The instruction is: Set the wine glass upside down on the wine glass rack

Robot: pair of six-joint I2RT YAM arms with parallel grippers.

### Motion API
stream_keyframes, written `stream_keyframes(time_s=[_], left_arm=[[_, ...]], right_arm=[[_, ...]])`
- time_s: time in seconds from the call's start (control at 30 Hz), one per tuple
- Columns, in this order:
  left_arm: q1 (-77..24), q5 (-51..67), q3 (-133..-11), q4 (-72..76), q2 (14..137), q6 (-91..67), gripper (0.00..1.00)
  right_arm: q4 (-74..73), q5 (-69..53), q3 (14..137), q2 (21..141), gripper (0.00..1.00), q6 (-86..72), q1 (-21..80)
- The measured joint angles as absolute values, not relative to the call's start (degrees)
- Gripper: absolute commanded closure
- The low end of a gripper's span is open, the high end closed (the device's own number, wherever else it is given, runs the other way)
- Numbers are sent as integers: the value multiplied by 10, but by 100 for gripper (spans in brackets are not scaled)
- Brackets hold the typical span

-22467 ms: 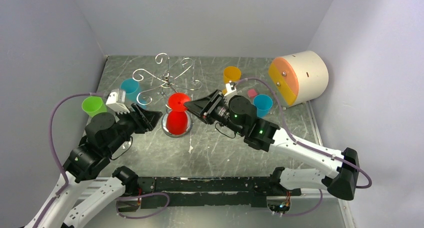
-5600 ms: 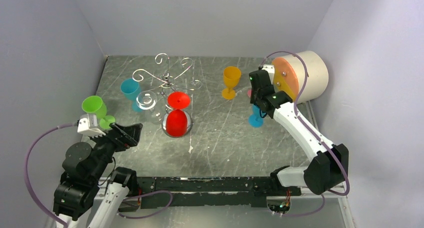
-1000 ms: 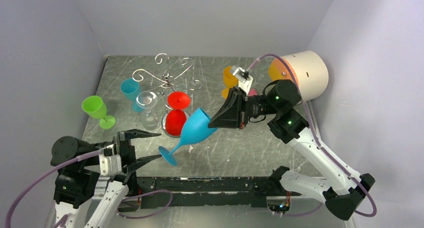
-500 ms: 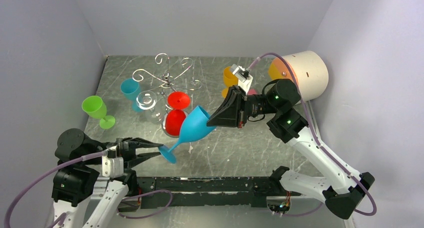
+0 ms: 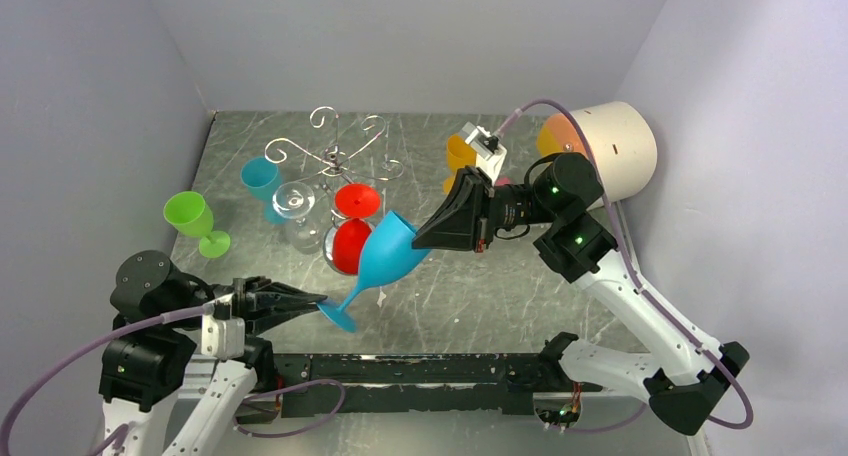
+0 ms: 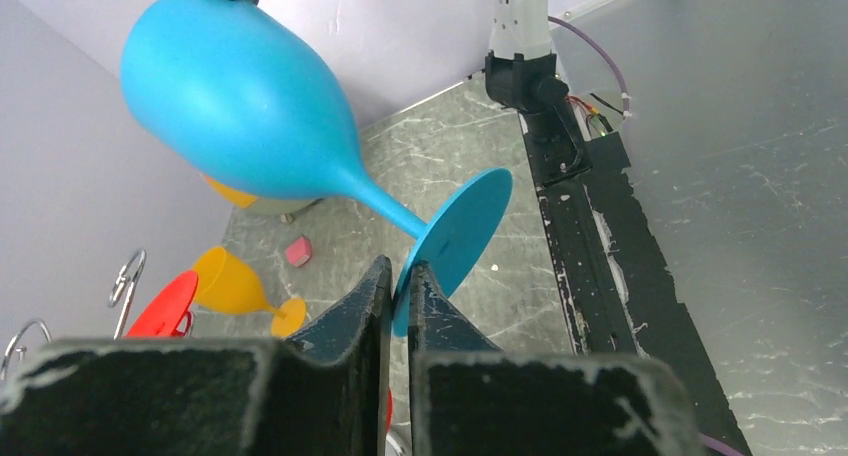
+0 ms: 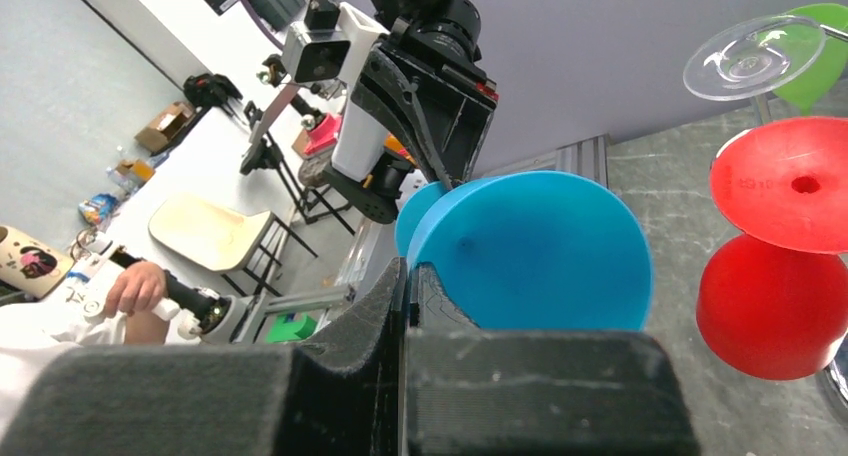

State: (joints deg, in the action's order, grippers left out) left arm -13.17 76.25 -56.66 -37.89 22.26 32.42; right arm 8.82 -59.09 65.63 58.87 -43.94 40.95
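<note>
Pinching tilted blue wine glass (image 5: 388,253) above bench (image 5: 490,281): right tool (image 5: 418,243) on bowl rim, left tool (image 5: 320,302) on foot edge, nearer than wine glass rack (image 5: 335,156).

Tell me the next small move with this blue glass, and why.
Probably open the right claw: it grips the bowl rim of the blue wine glass, while the left claw is shut on its foot, so the left arm can take it.

Top cam looked down from behind; wrist cams faced each other close-up, sharing blue wine glass (image 6: 240,106).
</note>
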Motion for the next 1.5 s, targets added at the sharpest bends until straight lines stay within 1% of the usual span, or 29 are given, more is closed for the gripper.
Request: stream_keyframes(time_s=[0.1,0.17,0.2,0.27,0.47,0.63,0.73,0.8,0.9,1.03,1.23,1.5], left_arm=[[-132,764,-574,-378,223,324,93],[-132,761,-576,-374,222,321,93],[-132,756,-576,-371,221,317,93],[-132,746,-575,-358,216,305,93],[-132,715,-573,-300,190,263,93],[-131,677,-574,-265,185,239,93],[-131,654,-574,-258,185,229,93],[-131,637,-577,-254,185,215,93],[-131,608,-577,-241,183,194,93],[-131,567,-577,-227,175,158,93],[-131,541,-594,-224,172,119,93],[-130,541,-595,-221,164,85,93]], right_arm=[[73,-578,663,588,66,-423,410],[55,-560,665,586,53,-404,410],[44,-550,666,582,49,-393,410],[21,-528,666,573,41,-371,411],[-15,-470,667,531,29,-318,411],[-23,-434,667,509,26,-293,411],[-31,-410,669,511,27,-280,411],[-33,-396,671,520,29,-271,412],[-32,-372,671,529,39,-253,421],[-17,-325,668,531,41,-214,459],[11,-268,668,542,45,-139,539],[13,-208,685,617,46,-35,663]])
